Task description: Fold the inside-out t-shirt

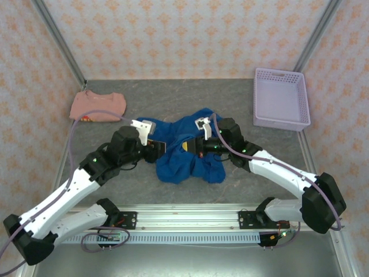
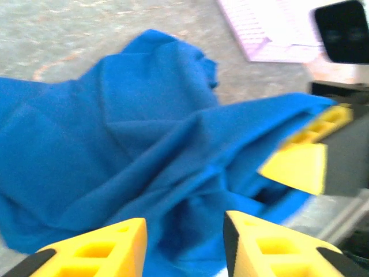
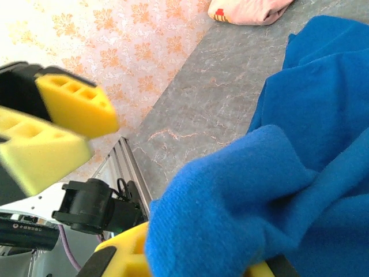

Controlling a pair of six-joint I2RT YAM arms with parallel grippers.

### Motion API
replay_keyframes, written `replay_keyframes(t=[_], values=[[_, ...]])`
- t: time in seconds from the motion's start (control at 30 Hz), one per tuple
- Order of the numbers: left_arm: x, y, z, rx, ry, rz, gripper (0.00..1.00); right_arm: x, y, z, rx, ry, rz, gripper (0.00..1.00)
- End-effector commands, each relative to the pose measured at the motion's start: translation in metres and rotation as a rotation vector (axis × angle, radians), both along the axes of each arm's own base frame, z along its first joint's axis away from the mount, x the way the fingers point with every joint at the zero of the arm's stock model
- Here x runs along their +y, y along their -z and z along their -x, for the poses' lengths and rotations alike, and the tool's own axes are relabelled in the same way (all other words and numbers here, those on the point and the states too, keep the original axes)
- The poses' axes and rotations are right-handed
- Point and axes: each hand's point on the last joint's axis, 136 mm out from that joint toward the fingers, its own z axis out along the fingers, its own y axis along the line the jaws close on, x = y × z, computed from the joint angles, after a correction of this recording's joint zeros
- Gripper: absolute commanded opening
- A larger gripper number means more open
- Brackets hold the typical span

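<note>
**Fig.** Two-arm regrasp over the crumpled garment. The inside-out t-shirt (image 1: 190,158) is seen at frame centre of the top view, bunched in an unflattened heap on the grey table (image 1: 173,107); no fold is made yet. The R gripper (image 1: 191,146) is closed on a raised bunch of blue fabric. In the R wrist view the cloth is wrapped over its fingers (image 3: 121,257) at the lower edge, prob. so that an edge is lifted clear & presented. The L gripper (image 2: 184,248) is held facing it, jaws well apart, nothing gripped. Cloth lies just beyond its tips, so a reach for a 2nd hold is judged likely, w/ the shirt then spread btwn both arms. The pink shirt (image 1: 98,107) at upper left & the lilac basket (image 1: 281,98) at upper right lie well apart from the work, not involved.
</note>
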Motion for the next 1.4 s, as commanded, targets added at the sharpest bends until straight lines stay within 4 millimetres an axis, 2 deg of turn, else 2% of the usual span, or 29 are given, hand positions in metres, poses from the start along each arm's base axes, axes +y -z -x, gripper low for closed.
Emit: replay_keyframes(t=[0.0,0.07,0.2,0.27,0.33,0.43,0.47,0.57,0.7,0.8,0.93,1.03,1.2,1.37], values=[[-0.032,0.008,0.012,0.069,0.148,0.095,0.34,0.001,-0.017,0.000,-0.048,-0.010,-0.055,0.00],[-0.041,0.016,0.010,0.108,0.182,0.088,0.35,-0.002,-0.018,0.001,-0.056,-0.001,-0.052,0.00],[-0.052,0.034,0.003,0.132,0.220,0.066,0.43,-0.004,-0.018,0.001,-0.063,0.012,-0.046,0.00],[-0.056,0.043,0.001,0.145,0.236,0.051,0.42,-0.005,-0.019,-0.002,-0.062,0.025,-0.045,0.00],[-0.063,0.047,0.004,0.165,0.273,0.076,0.33,-0.011,-0.030,-0.004,-0.082,0.066,-0.053,0.00],[-0.072,0.053,0.016,0.176,0.334,0.121,0.10,-0.024,-0.033,-0.022,-0.082,0.188,-0.035,0.00],[-0.073,0.056,0.020,0.176,0.347,0.128,0.06,-0.028,-0.033,-0.027,-0.074,0.219,-0.034,0.00],[-0.081,0.060,0.033,0.155,0.388,0.144,0.01,-0.032,-0.041,-0.038,-0.052,0.279,-0.078,0.00],[-0.097,0.066,0.051,0.155,0.471,0.105,0.01,-0.028,-0.047,-0.039,-0.032,0.266,-0.111,0.00],[-0.095,0.069,0.053,0.160,0.481,0.052,0.05,-0.031,-0.041,-0.034,-0.047,0.251,-0.080,0.00],[-0.082,0.047,0.041,0.078,0.401,0.053,0.36,-0.034,-0.033,-0.021,-0.077,0.189,-0.041,0.00],[-0.068,0.028,0.026,0.038,0.309,0.111,0.46,-0.033,-0.030,-0.011,-0.093,0.131,-0.033,0.00],[-0.052,0.017,-0.002,0.051,0.190,0.150,0.49,-0.030,-0.028,-0.001,-0.094,0.078,-0.049,0.00],[-0.067,0.018,-0.009,0.106,0.241,0.149,0.44,-0.030,-0.029,-0.003,-0.094,0.085,-0.052,0.00]])
